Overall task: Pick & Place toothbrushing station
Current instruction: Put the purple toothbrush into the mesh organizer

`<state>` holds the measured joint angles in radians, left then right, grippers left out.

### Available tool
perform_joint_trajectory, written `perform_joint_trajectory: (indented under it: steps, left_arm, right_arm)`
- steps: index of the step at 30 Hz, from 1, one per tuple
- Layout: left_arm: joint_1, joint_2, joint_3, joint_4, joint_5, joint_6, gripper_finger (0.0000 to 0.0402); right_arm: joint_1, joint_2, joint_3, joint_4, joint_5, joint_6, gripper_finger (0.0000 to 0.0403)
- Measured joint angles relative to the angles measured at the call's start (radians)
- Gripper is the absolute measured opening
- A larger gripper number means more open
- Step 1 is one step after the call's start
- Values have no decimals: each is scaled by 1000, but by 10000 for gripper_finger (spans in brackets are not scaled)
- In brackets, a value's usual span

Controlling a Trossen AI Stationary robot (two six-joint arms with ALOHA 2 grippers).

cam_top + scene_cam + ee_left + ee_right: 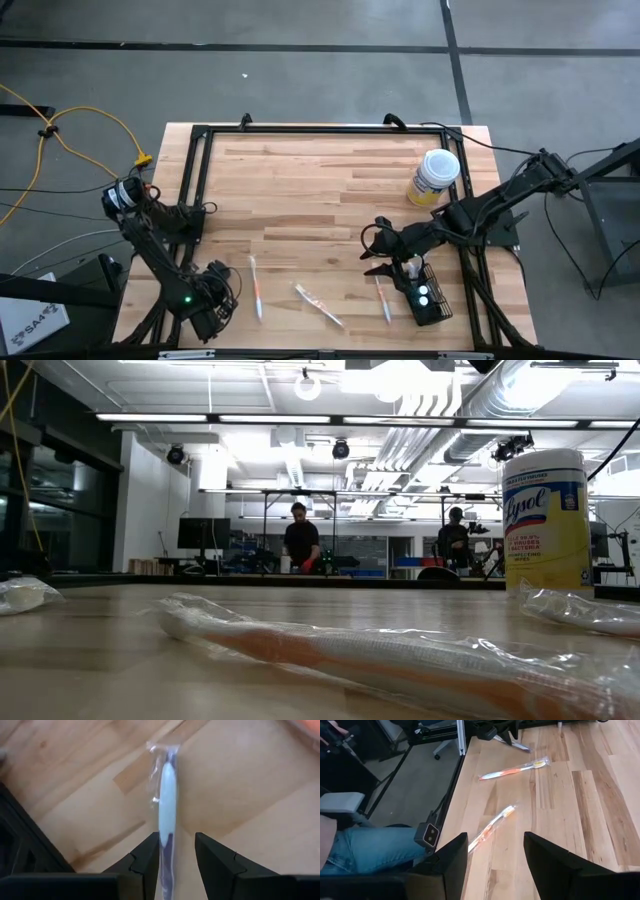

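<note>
A wrapped toothbrush [167, 810] is lying between the left gripper's [177, 851] parted fingers, which are not squeezing it. The right gripper [378, 253], fingers spread and empty, is hovering just beside the black wire basket [430, 300] at the table's [310, 190] front right.

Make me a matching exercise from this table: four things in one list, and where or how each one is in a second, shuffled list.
Things:
1. yellow canister
2. black mesh basket
3. wrapped blue toothbrush
4. right gripper

Places or states:
A. between the left gripper's fingers
B. upright, towards the table's far right corner
C. open, above the wood
D. by the table's near edge, right side

Pairs: 1-B, 2-D, 3-A, 4-C
</note>
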<state>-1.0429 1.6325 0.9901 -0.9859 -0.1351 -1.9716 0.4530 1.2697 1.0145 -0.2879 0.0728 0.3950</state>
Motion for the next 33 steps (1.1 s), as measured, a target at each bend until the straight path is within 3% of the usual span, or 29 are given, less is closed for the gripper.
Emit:
perform_joint_trajectory:
  steps: [15, 21, 27, 33]
  left_arm:
    - [-98, 0, 1, 87, 3, -170, 117]
    - [-95, 0, 1, 88, 28, -149, 117]
    - [-73, 0, 1, 29, -29, -77, 117]
    - [-42, 0, 1, -22, 63, -27, 117]
  right_arm:
    - [0, 0, 0, 0, -1, 0, 184]
    - [0, 0, 0, 0, -1, 1, 184]
    - [0, 0, 0, 0, -1, 1, 184]
    - [0, 0, 0, 0, -1, 1, 184]
